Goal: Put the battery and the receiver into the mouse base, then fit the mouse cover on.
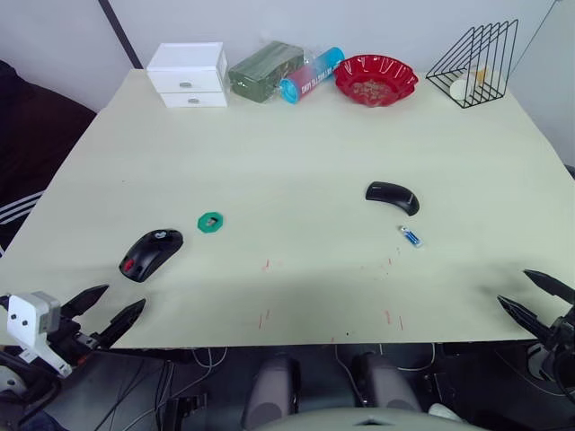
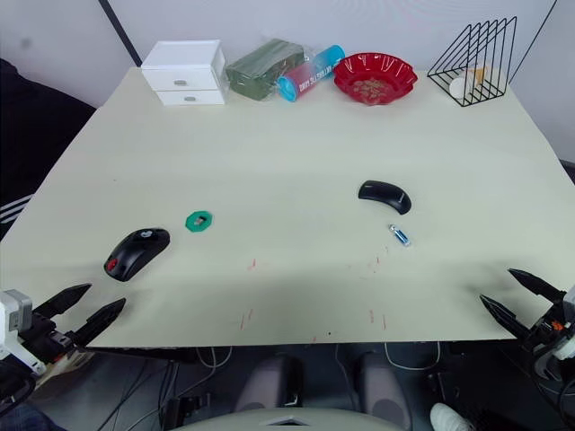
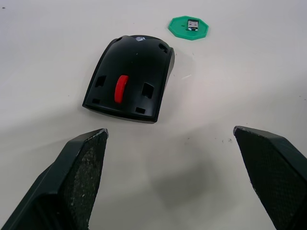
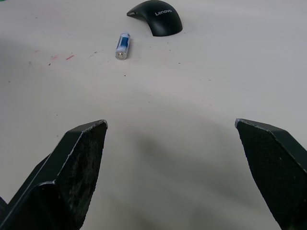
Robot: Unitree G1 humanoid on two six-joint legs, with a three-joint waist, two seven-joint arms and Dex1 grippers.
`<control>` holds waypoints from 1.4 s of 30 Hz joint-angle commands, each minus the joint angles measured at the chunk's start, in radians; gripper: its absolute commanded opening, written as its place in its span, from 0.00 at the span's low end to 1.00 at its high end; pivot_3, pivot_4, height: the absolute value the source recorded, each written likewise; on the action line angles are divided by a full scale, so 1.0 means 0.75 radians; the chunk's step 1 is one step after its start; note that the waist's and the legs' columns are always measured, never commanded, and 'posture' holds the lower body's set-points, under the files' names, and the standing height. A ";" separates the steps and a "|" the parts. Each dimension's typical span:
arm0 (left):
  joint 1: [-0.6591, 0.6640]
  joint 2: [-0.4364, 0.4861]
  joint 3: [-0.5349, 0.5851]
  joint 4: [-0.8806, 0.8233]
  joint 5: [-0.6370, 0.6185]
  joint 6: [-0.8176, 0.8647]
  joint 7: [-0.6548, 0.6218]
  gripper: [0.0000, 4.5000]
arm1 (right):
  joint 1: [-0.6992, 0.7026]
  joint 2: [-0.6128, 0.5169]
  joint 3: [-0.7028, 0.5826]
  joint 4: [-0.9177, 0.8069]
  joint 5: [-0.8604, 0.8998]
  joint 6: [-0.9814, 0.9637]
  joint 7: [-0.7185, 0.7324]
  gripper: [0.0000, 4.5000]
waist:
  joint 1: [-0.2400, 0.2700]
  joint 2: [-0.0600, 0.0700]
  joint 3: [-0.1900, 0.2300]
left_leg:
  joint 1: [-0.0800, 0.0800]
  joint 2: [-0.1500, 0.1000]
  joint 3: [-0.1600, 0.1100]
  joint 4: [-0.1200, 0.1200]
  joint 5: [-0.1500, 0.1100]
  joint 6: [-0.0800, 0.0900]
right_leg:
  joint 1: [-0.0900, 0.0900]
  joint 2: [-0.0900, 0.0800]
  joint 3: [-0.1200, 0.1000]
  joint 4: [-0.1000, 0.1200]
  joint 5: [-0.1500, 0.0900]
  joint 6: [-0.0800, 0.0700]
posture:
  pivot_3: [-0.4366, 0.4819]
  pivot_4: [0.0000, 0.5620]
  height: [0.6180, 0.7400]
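Your left gripper (image 1: 101, 312) and right gripper (image 1: 535, 296) both gape empty at the table's (image 1: 296, 153) near edge. Mouse base (image 1: 151, 254) lies at 1 o'clock of the left; receiver (image 3: 193, 23) sits half-hidden in a green holder (image 1: 211, 222). Mouse cover (image 1: 393, 196) and battery (image 1: 411, 236) lie at 10 o'clock of the right.

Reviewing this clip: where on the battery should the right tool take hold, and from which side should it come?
Grip the battery across its middle, on the round sides, coming straight down from above. It lies flat on the table, apart from the mouse cover, so there is likely room for a finger on each side. The right tool is open.
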 commanded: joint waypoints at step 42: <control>-0.511 0.466 -0.139 0.552 0.087 -0.044 -0.313 0.99 | -0.205 -0.061 0.177 -0.332 0.224 0.158 0.467 1.00 | 0.002 0.000 0.000 | 0.000 -0.002 -0.001 0.000 0.000 0.000 | 0.000 0.000 -0.002 0.001 0.003 0.005 | 0.48 0.27 1.00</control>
